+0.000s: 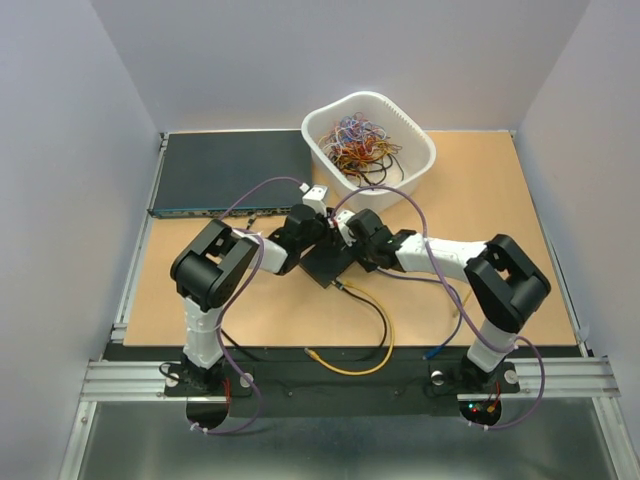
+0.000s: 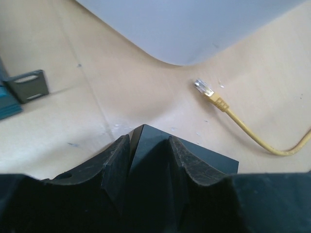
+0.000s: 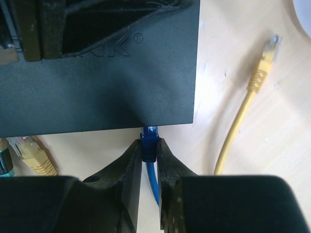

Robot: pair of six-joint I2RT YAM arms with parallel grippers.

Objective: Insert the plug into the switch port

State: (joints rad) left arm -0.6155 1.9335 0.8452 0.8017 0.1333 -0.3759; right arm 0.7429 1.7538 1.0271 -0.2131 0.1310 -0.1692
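Note:
A small flat black box [image 3: 97, 87] [image 1: 328, 268] lies mid-table between both arms. My left gripper [image 2: 148, 138] is shut on one corner of it, a finger on each side. My right gripper [image 3: 149, 143] is shut on the blue plug [image 3: 149, 148], with its cable trailing back between the fingers. The plug's clear tip sits right at the box's near edge and passes under the lid's rim. The switch port itself is hidden under that rim, so I cannot tell how deep the plug sits.
A loose yellow cable with a clear plug [image 3: 265, 60] lies on the table right of the box [image 2: 205, 89]. Another yellow plug [image 3: 33, 158] sits at the box's front right edge. Behind are the white basket of wires [image 1: 368, 140] and the wide dark grey unit [image 1: 230, 172].

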